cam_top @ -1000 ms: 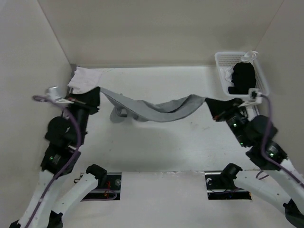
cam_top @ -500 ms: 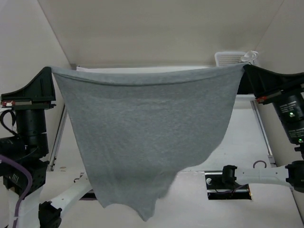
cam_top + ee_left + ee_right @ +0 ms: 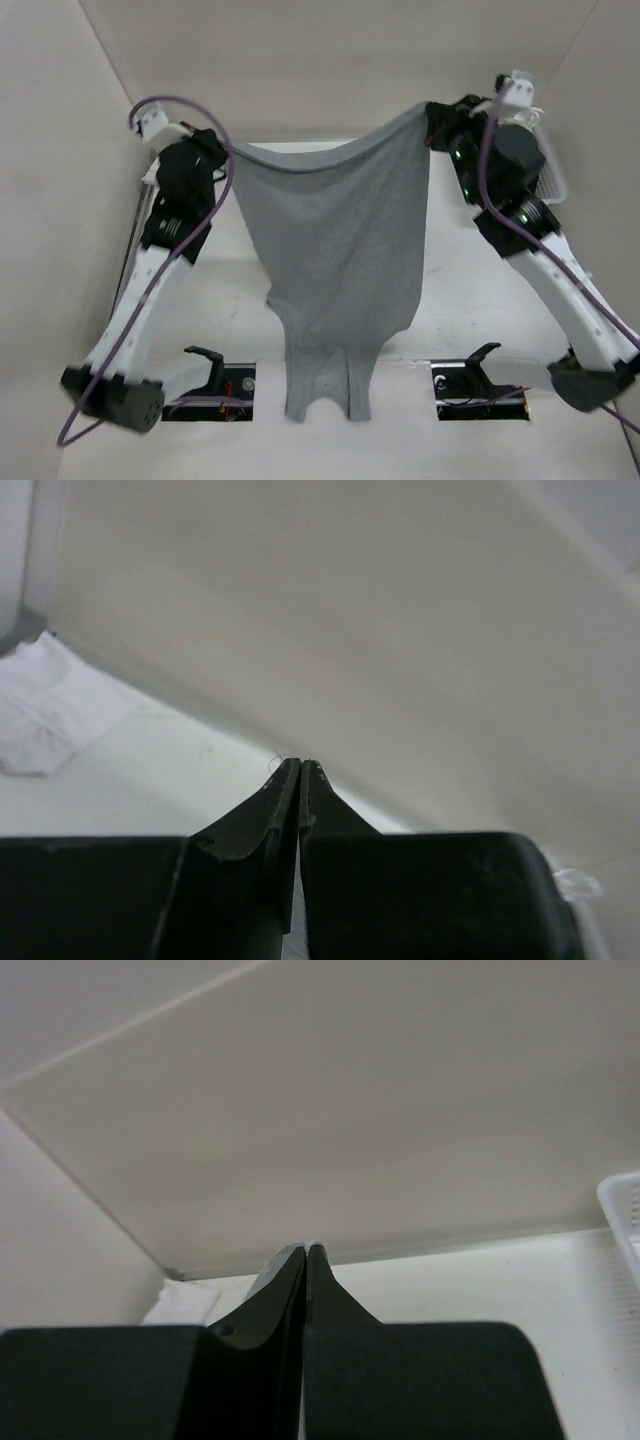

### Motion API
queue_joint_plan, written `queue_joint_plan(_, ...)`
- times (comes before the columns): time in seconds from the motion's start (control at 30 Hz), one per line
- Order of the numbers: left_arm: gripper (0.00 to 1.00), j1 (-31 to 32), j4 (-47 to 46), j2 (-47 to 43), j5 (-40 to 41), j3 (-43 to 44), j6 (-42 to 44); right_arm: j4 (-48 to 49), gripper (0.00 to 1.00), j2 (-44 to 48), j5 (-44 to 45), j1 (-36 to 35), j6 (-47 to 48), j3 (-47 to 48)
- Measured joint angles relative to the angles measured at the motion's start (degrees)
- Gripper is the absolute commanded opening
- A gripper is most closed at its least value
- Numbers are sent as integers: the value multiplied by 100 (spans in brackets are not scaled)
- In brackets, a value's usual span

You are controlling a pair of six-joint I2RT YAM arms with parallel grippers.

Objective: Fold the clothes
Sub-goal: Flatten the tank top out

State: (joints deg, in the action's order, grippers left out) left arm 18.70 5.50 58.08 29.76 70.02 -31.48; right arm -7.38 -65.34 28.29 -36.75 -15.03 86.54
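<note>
Holding grey tank top (image 3: 340,240) spread mid-frame: left gripper (image 3: 224,152) upper left, right gripper (image 3: 432,122) upper right, jaws clamped on its corners.

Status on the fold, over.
Left hand, right hand shut on top, at hem. It hangs spread between them, straps down. White cloth far left, apart.

White link shells and black joint housings make up the left arm (image 3: 140,300) and right arm (image 3: 565,290). Purple cables (image 3: 185,99) loop along each. Green lights (image 3: 521,212) glow on the right one. The jaws are matt black wedges.
</note>
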Motion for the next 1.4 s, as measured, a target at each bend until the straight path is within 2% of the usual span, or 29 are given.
queue_joint_plan(0.13, 1, -662, 238, 1895, -675, 905, -284, -201, 0, -1552, -1021, 1003, -535, 999)
queue_joint_plan(0.3, 1, -1091, 826, 3287, -1379, 3268, -455, -1082, 0, -3163, -1685, 1495, -802, 3397)
queue_joint_plan(0.4, 1, -1287, 918, 3432, -1690, 4527, -529, -1626, 0, -3670, -1860, 1622, -872, 5084)
queue_joint_plan(0.5, 1, -1421, 802, 3182, -1818, 5132, -538, -1834, 0, -3731, -1967, 1685, -883, 6279)
queue_joint_plan(0.57, 2, -1460, 741, 2870, -1862, 5182, -538, -1816, 0, -3499, -2000, 1685, -883, 6533)
queue_joint_plan(0.63, 2, -1475, 658, 2583, -1915, 5132, -535, -1801, 0, -3126, -2017, 1685, -876, 6404)
queue_joint_plan(0.7, 2, -1478, 490, 2251, -1958, 4804, -529, -1711, 0, -2656, -2026, 1681, -870, 5849)
queue_joint_plan(0.77, 2, -1449, 291, 1834, -1958, 4157, -527, -1478, 0, -2059, -2017, 1681, -839, 4806)
queue_joint_plan(0.93, 2, -1338, -96, 767, -1864, 1856, -531, -673, 0, -474, -1976, 1633, -787, 1215)
queue_joint_plan(1.07, 2, -1156, -181, -299, -1670, -444, -560, -293, 0, 719, -1882, 1329, -938, -1792)
queue_joint_plan(1.17, 2, -920, 57, -1502, -1478, -2186, -623, -280, 0, 1766, -1764, 769, -1224, -3676)
queue_joint_plan(1.23, 2, -758, 413, -2400, -1351, -3045, -667, -413, 0, 2511, -1668, 267, -1484, -4544)
queue_joint_plan(1.33, 1, -610, 1198, -3681, -1217, -3858, -763, -706, 0, 3480, -1486, -610, -2002, -5359)
queue_joint_plan(1.4, 1, -527, 1805, -4321, -1137, -4017, -892, -986, 0, 4022, -1333, -1307, -2474, -5731)
